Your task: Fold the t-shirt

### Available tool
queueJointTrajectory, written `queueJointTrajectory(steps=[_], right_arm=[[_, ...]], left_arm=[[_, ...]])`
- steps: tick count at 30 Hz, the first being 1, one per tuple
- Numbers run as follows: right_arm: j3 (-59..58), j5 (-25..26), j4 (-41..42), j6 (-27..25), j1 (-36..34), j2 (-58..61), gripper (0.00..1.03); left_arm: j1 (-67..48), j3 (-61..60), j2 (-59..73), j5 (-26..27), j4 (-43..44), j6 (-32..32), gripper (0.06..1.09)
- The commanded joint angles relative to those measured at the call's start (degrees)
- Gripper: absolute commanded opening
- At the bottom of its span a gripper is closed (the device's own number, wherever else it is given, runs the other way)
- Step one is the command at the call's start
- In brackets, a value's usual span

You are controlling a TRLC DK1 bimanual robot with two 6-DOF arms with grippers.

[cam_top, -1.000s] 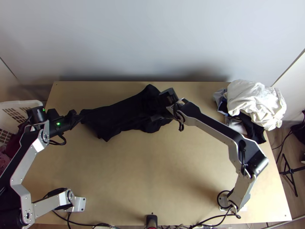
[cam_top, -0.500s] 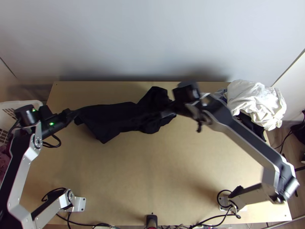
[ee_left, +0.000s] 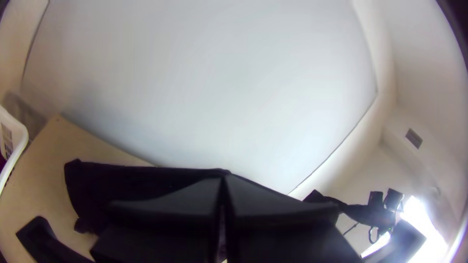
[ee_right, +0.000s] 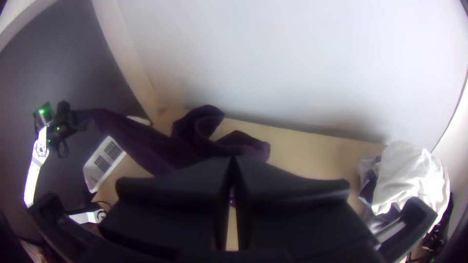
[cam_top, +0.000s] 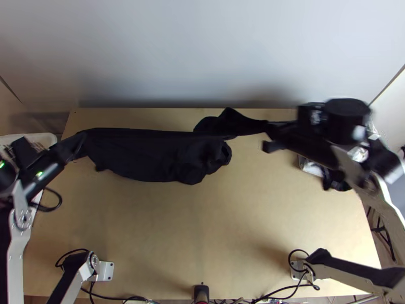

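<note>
Well, beyond the left edge of the table (cam_top: 202, 238) stands a white basket (cam_top: 45, 137), and just inside that edge, toward the far left corner, my left gripper (cam_top: 76, 145) has its fingers closed, pinching one end of the black t-shirt (cam_top: 147, 154). From there the t-shirt runs along the far edge, drawn out long between my two grippers, its upper border nearly straight and its middle sagging into loose, bunched folds. Right of the middle, near the far edge, my right gripper (cam_top: 267, 137) pinches the other end, a narrow twist of cloth, with its fingers together too. By the far right corner sits a heap of white cloth (ee_right: 410, 168) with darker pieces beside and under it.
</note>
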Motion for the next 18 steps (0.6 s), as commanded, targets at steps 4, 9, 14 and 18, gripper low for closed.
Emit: queueJointTrajectory(steps=[4,9,14,18], right_arm=[[4.3,-7.1,-5.4,2.0,-6.4,-9.4,0.03],[13.6,-11.2,-8.4,3.5,-10.9,-8.6,0.03],[19.0,-14.1,-9.3,5.3,-14.8,-8.3,0.03],[25.6,-18.4,-9.3,8.3,-19.9,-7.6,0.03]], left_arm=[[-2.9,2.1,-13.1,0.0,-1.9,-1.4,0.09],[-1.6,2.5,-16.6,-0.1,-2.3,-1.7,0.09],[0.9,3.1,-19.9,-0.2,-1.7,-3.4,0.09],[3.0,4.6,-21.7,-0.4,-1.6,-4.0,0.09]])
